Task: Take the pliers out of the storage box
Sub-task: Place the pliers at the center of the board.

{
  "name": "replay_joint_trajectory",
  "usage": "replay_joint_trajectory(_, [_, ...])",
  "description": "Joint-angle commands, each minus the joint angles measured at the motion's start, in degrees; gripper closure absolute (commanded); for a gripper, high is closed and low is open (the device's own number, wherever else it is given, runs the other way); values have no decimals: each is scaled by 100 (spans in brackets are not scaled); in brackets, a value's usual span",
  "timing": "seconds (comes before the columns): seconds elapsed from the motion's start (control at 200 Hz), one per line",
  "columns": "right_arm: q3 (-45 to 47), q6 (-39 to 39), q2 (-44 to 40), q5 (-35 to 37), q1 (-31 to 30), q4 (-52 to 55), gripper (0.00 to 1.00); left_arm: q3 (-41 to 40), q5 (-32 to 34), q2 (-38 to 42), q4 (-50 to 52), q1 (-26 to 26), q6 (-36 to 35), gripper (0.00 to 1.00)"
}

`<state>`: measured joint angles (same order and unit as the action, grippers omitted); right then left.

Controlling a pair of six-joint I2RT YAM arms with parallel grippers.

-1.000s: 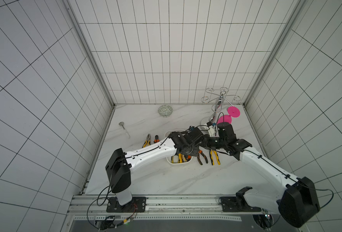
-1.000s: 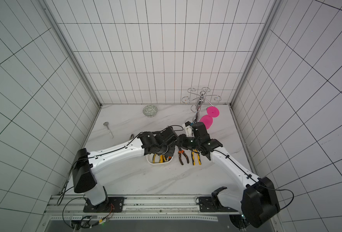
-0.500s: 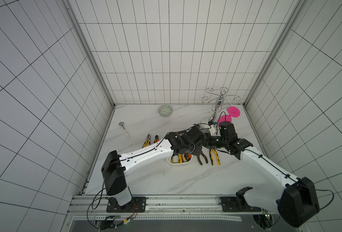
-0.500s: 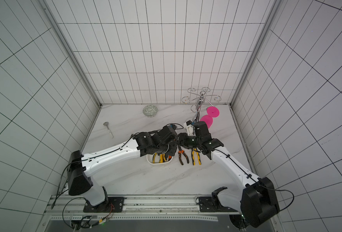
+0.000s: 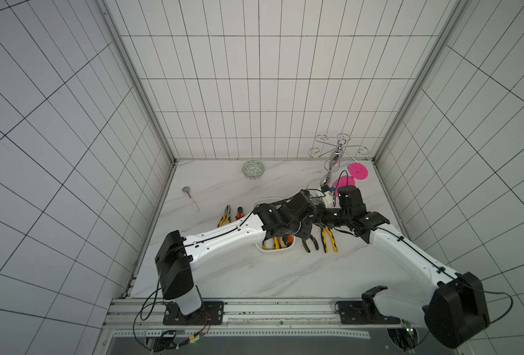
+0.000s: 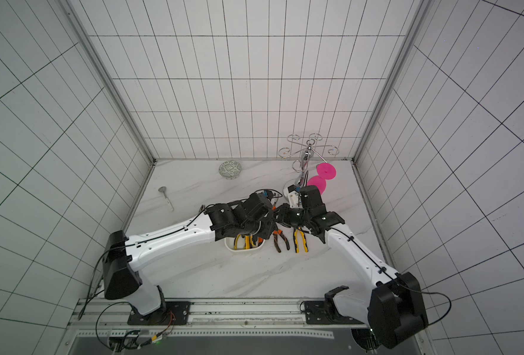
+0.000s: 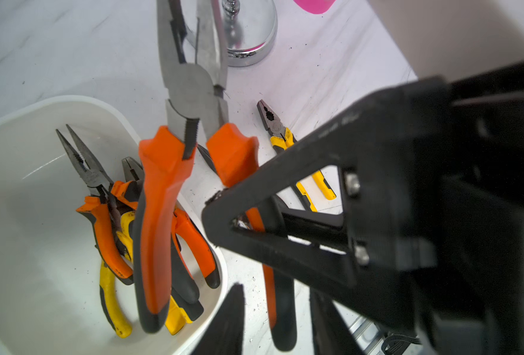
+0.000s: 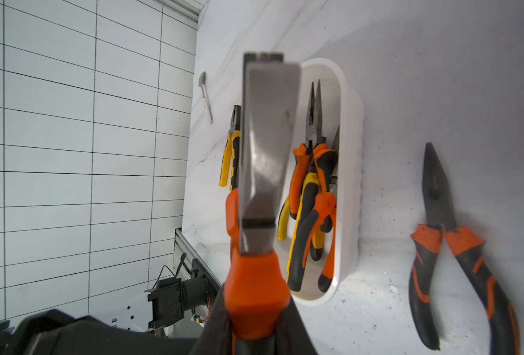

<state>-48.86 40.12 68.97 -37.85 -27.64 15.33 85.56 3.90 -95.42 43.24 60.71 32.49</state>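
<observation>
Bright, even light is spread across both top views; its source cannot be told. The side walls (image 5: 54,153) are rendered greyer than the back wall (image 5: 254,92), and their tile lines are splayed toward the frame edges. Only soft, pale shadows are cast on the marble table (image 5: 254,276) beneath the arms (image 5: 224,239). Small glints are thrown off the chrome stand (image 5: 336,158). At the left wrist, the orange-handled pliers (image 7: 159,199) are caught close but left fairly sharp; the storage box (image 7: 70,100) is nearly washed out. At the right wrist, those pliers are badly blurred, glare laid along the metal, while the long-nosed pliers (image 8: 437,190) on the table are kept sharper.
</observation>
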Motion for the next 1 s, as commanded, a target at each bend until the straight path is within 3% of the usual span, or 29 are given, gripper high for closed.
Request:
replay_joint_trajectory(0.0, [-206,-419,-292,216,111,266,100,-166,28,271,-311,28,-93,58])
replay_joint_trajectory(0.4, [-571,-1478,-535,1456,379,2075,100,-1190,348,1113,-1111,29,-384,8])
replay_joint_trajectory(0.53, [-792,-1754,-508,2026,435,2847,100,-1389,370,1300,-1294,26,-659,4])
replay_joint_trajectory(0.75, [-1468,-1993,-222,3794,533,4722,100,-1689,506,1590,-1506,21,-1049,1])
replay_joint_trajectory(0.994, [-2025,-2166,344,5320,654,5476,100,-1756,377,1580,-1666,7,-1122,1])
